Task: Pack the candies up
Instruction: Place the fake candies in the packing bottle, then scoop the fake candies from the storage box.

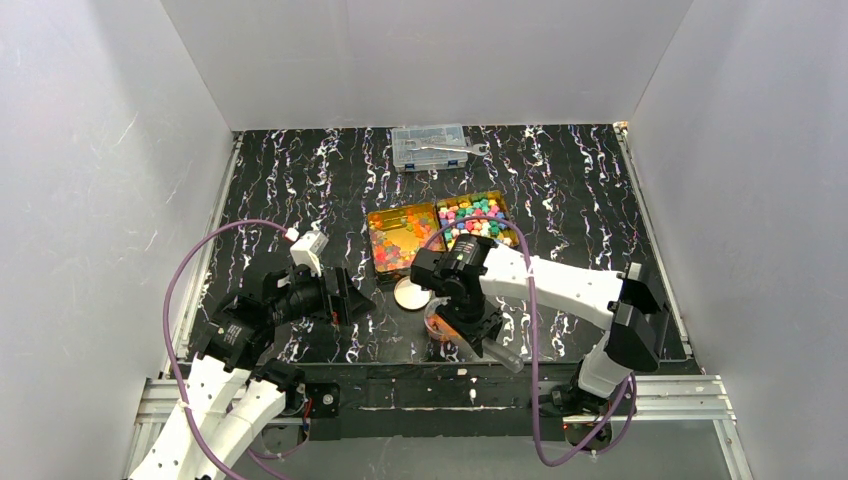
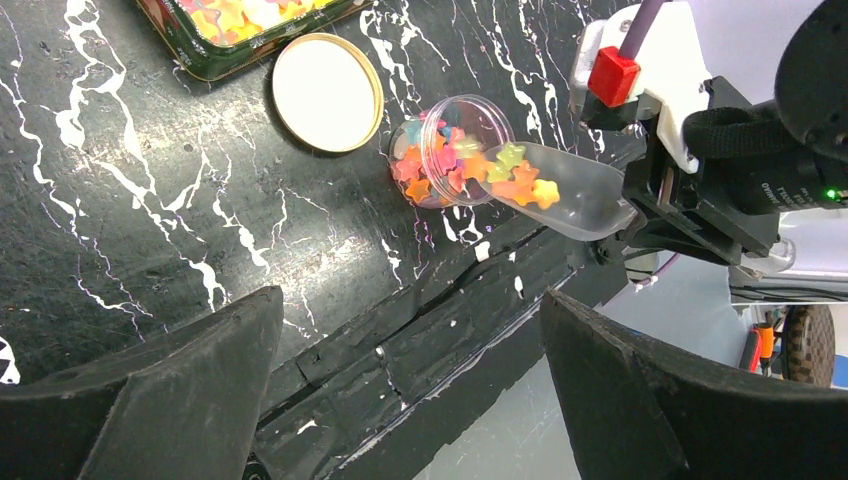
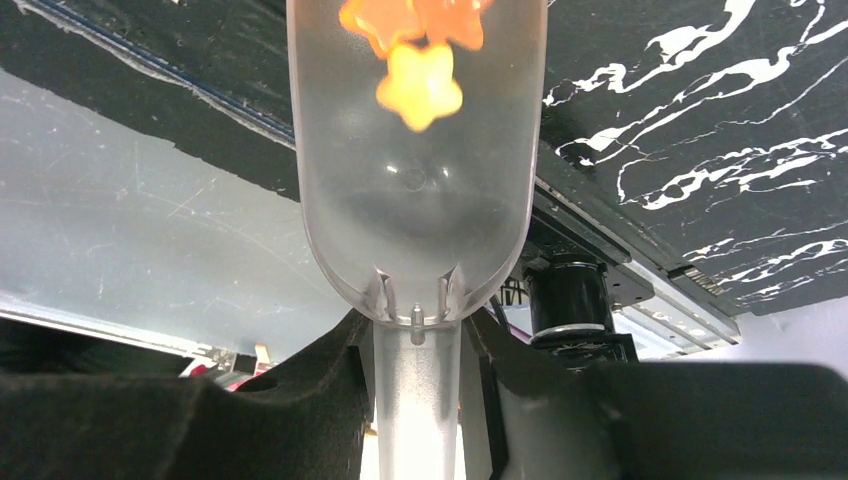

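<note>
Star-shaped candies fill a small clear jar (image 2: 440,150) that stands upright near the table's front edge (image 1: 440,325). My right gripper (image 3: 417,350) is shut on the handle of a clear scoop (image 3: 415,170). The scoop (image 2: 565,190) holds a few orange, yellow and green candies (image 2: 520,180) and its tip rests at the jar's mouth. In the top view the scoop (image 1: 503,353) sits by the right gripper (image 1: 478,335). My left gripper (image 2: 410,400) is open and empty, left of the jar (image 1: 352,296). Red/orange/yellow candies (image 1: 400,238) and pastel candies (image 1: 476,220) lie in two tins.
A round white lid (image 2: 327,92) lies flat between the left tin (image 2: 190,55) and the jar. A clear compartment box (image 1: 430,145) with a wrench (image 1: 455,149) stands at the back. White walls close in three sides.
</note>
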